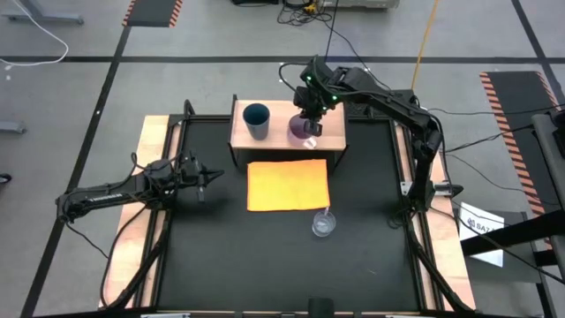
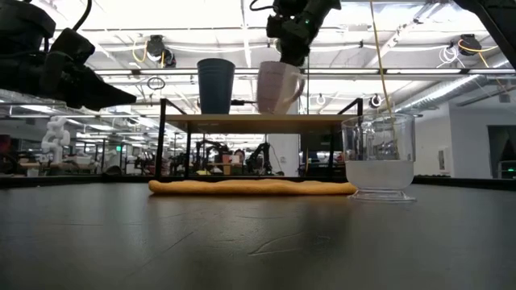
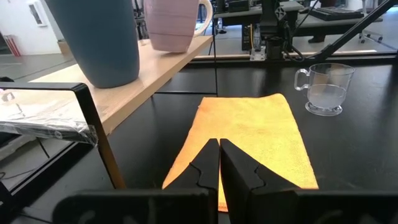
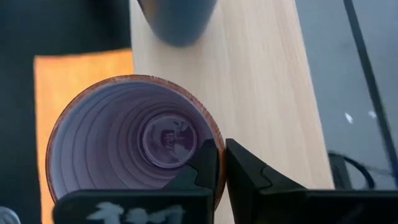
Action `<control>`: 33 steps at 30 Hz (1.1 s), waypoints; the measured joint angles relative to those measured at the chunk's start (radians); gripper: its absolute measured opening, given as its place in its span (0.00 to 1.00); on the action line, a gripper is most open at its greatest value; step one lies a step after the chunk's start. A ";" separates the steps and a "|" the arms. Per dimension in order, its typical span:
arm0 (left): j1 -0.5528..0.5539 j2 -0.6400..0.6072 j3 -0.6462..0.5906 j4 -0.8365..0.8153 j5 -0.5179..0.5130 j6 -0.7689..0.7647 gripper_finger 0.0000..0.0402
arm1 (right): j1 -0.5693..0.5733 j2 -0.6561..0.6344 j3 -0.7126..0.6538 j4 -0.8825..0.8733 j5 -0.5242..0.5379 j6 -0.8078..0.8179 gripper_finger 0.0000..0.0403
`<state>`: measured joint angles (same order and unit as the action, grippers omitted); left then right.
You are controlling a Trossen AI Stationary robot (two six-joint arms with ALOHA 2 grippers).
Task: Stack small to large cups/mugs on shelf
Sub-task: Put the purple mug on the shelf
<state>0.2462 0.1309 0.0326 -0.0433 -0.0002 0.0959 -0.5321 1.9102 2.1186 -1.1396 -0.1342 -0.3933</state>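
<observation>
A dark blue tumbler (image 1: 256,119) and a lilac mug (image 1: 300,131) stand upright side by side on the light wooden shelf (image 1: 278,137) at the table's far middle. A clear cup (image 1: 323,223) stands on the black table, near the orange cloth's (image 1: 288,184) right near corner. My right gripper (image 4: 221,152) points down and is closed on the mug's rim (image 4: 214,134), one finger inside the mug (image 2: 278,87) and one outside. My left gripper (image 3: 219,149) waits shut at the table's left, level, pointing toward the cloth. My right gripper's fingertips (image 4: 208,162) come from above, slanting down, and pinch the rim of the lilac mug on its right side. The mug stands upright with its base on the shelf.
The shelf's dark side supports (image 2: 164,145) stand on the table, with open room under the board. The orange cloth lies flat just in front of the shelf. Bare black table lies near and left of the cloth. Cables run behind the table.
</observation>
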 joint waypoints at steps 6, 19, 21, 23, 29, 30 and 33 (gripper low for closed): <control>0.000 0.000 0.000 -0.001 0.000 0.004 0.04 | 0.004 0.000 0.027 -0.048 0.037 -0.007 0.02; 0.000 0.000 0.000 -0.003 0.000 0.004 0.04 | 0.003 0.000 0.056 -0.085 0.034 -0.014 0.02; 0.000 0.000 0.000 -0.003 0.000 0.004 0.04 | 0.003 0.000 0.057 -0.081 0.034 -0.012 0.02; 0.000 0.000 0.000 -0.003 0.000 0.003 0.04 | 0.002 0.000 0.057 -0.085 0.034 0.000 0.02; 0.000 0.000 0.000 -0.003 0.000 0.001 0.04 | 0.002 0.000 0.057 -0.099 0.026 0.021 0.02; 0.000 0.000 0.000 -0.003 0.000 0.001 0.04 | 0.002 0.000 0.057 -0.109 0.026 0.021 0.02; 0.000 0.000 0.000 -0.003 0.000 0.001 0.04 | 0.002 0.000 0.057 -0.132 0.026 0.026 0.02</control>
<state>0.2460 0.1309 0.0330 -0.0467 -0.0003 0.0967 -0.5304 1.9104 2.1754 -1.2718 -0.1084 -0.3677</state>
